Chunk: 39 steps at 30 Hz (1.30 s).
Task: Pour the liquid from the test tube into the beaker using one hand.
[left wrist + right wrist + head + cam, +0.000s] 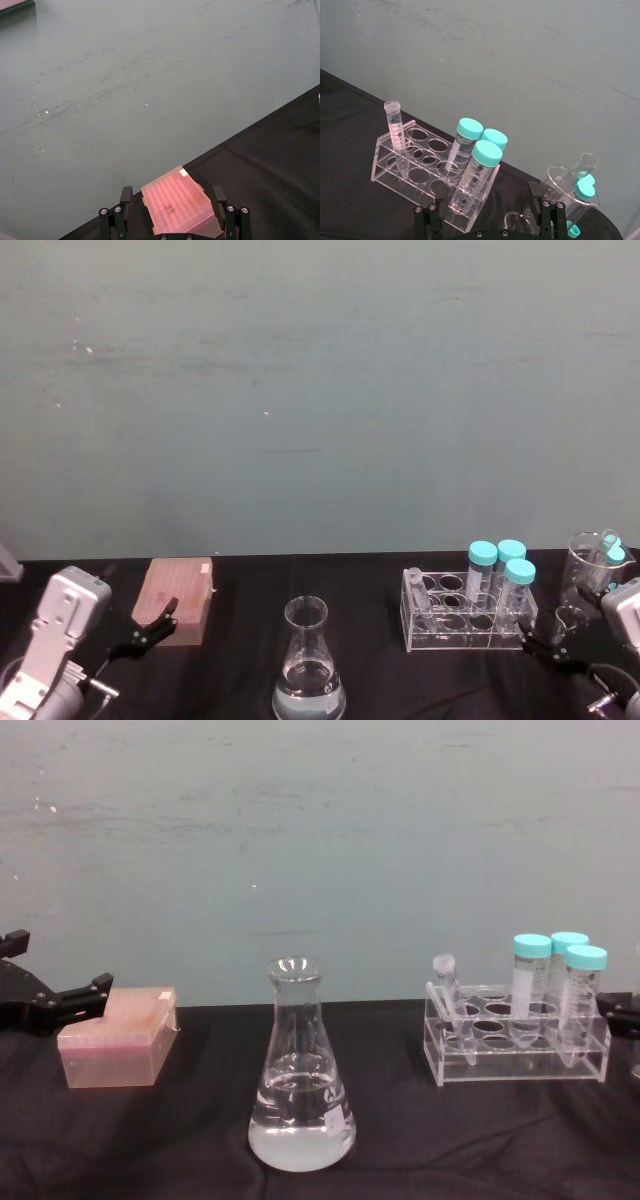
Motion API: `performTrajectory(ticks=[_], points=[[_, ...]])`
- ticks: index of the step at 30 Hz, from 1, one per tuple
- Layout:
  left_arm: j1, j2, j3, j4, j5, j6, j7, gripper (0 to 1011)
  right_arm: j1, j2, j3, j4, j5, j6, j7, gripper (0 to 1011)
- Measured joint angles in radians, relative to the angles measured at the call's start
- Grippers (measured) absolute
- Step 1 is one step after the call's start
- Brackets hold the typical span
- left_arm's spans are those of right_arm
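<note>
The test tube [415,586] [395,135] [452,1003] is clear and uncapped. It leans in the left end of a clear rack [463,636]. The beaker [308,668] [300,1070] is a clear conical flask at the table's front centre, with clear liquid [300,1132] in its base. I cannot tell if the tube holds liquid. My left gripper [150,628] [171,194] hangs open at the front left, its fingers either side of a pink box. My right gripper [547,648] [490,214] is open at the front right, just right of the rack, holding nothing.
A pink tip box [178,598] [115,1045] lies at the left. Three teal-capped tubes [498,570] [476,150] stand at the rack's right end. A glass cup [592,565] [572,182] holding more capped tubes stands at the far right. A teal wall closes off the table's back edge.
</note>
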Motion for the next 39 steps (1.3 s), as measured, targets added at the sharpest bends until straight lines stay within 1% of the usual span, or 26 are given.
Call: performTrajectory(ticks=[39], points=[[0.000,0.000,0.000,0.000,0.000,0.000,0.000,1000,0.000,0.000,0.000,0.000,0.000,0.000,0.000,1004]])
